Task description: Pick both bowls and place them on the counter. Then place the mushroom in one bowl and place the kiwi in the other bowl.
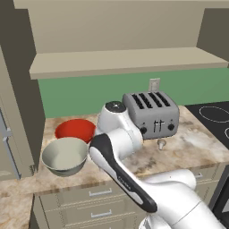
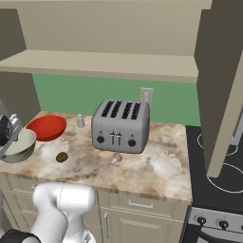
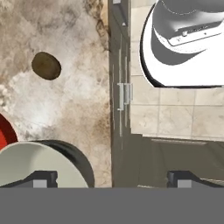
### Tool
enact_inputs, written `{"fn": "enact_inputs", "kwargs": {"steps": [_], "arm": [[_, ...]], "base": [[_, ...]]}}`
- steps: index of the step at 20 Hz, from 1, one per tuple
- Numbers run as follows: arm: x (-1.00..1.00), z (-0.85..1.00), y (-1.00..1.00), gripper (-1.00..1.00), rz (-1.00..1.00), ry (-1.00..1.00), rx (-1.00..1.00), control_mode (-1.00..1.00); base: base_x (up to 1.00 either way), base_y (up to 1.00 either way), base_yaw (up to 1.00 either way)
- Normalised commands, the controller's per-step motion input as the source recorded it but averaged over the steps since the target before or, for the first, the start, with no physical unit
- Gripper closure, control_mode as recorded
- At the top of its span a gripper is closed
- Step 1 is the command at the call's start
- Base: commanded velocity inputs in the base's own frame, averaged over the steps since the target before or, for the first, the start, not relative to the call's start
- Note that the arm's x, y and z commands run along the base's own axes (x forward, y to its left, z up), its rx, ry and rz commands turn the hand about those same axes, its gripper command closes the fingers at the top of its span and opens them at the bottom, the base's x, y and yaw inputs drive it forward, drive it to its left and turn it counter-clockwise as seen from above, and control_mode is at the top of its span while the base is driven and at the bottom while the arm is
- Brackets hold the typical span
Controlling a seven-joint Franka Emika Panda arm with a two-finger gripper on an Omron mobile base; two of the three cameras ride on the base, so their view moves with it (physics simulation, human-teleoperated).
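Grey bowl [image 3: 35, 164] sits under the tool [image 3: 111, 178], jaws spread wide, empty. Red bowl [image 1: 75, 129] touches it on the table [image 2: 156, 166]. Kiwi [image 2: 61, 157] near; mushroom [image 2: 116, 158] by the toaster [image 2: 120, 125] (small, likely to roll when pinched).

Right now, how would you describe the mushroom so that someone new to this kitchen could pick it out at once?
Find the silver four-slot metal toaster on the mottled beige-brown stone counter. Just in front of its middle lies a tiny pale grey-white mushroom with a rounded cap and short stem. The small dark olive-brown oval kiwi lies further left, and the small grey shaker stands behind, by the wall.
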Motion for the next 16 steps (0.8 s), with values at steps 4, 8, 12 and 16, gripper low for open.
{"fn": "enact_inputs", "kwargs": {"steps": [4,8,12,16], "arm": [[0.01,0.16,-0.39,-1.00,0.08,0.00,-0.05,-1.00],[0.12,0.08,-0.37,-1.00,0.13,0.00,-0.04,-1.00],[0.19,0.02,-0.34,-1.00,0.21,0.05,-0.04,-1.00],[0.26,0.00,-0.29,-1.00,0.40,0.07,-0.01,-1.00]], "base": [[0.00,0.00,0.00],[0.00,0.00,0.00],[0.00,0.00,0.00],[0.00,0.00,0.00]]}}
